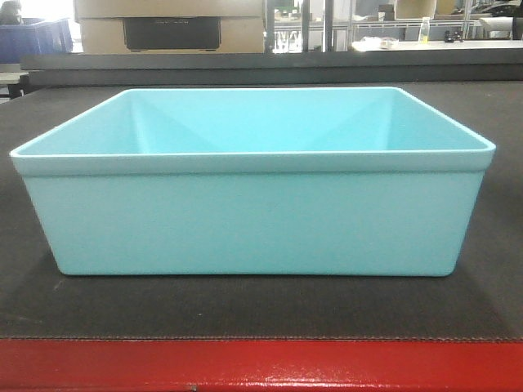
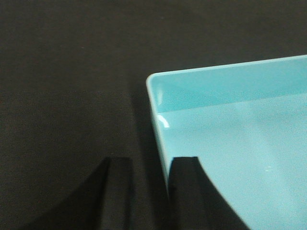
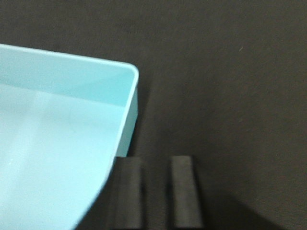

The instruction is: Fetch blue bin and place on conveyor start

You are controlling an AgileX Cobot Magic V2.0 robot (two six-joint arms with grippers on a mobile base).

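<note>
The blue bin (image 1: 253, 220) stands upright and empty on the dark belt of the conveyor start (image 1: 245, 309), just behind its glossy red front edge (image 1: 261, 365). Neither gripper shows in the front view. In the left wrist view my left gripper (image 2: 151, 160) is open astride the bin's (image 2: 240, 139) left wall: one finger (image 2: 117, 191) hangs over the belt, the other (image 2: 187, 191) inside the tub. My right gripper (image 3: 156, 160) is open at the bin's (image 3: 57, 143) right wall, with only belt showing between its fingers; its left finger (image 3: 127, 191) covers the rim.
Behind the belt runs a dark raised edge (image 1: 261, 61). Further back are a cardboard-coloured cabinet (image 1: 167, 24), a dark blue crate (image 1: 33, 37) at the far left, and a table with a small bottle (image 1: 424, 28) at the right.
</note>
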